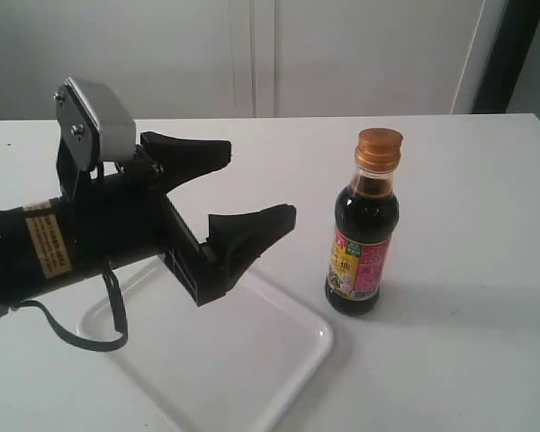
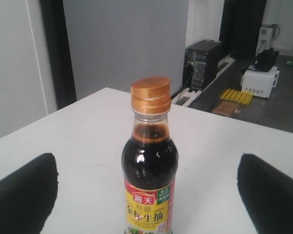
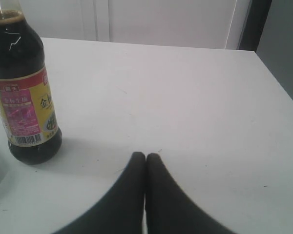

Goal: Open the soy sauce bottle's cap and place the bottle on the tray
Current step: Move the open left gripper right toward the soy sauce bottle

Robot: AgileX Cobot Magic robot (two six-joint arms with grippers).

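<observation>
The soy sauce bottle (image 1: 363,229) stands upright on the white table, right of the tray (image 1: 252,369). Its orange-brown cap (image 1: 379,147) sits closed on top. My left gripper (image 1: 256,184) hovers open above the tray, fingers spread wide and pointing at the bottle, a short gap away. In the left wrist view the bottle (image 2: 149,165) stands centred between the two black fingertips (image 2: 24,195), cap (image 2: 151,94) closed. My right gripper (image 3: 145,157) is shut with nothing in it, low over the table beside the bottle (image 3: 24,92); it is out of the exterior view.
The white table (image 1: 468,180) runs to a pale wall behind. A black cable (image 1: 90,333) hangs from the left arm over the tray's left corner. Beyond the table's far edge the left wrist view shows floor, a dark cabinet (image 2: 202,61) and a white box (image 2: 260,80).
</observation>
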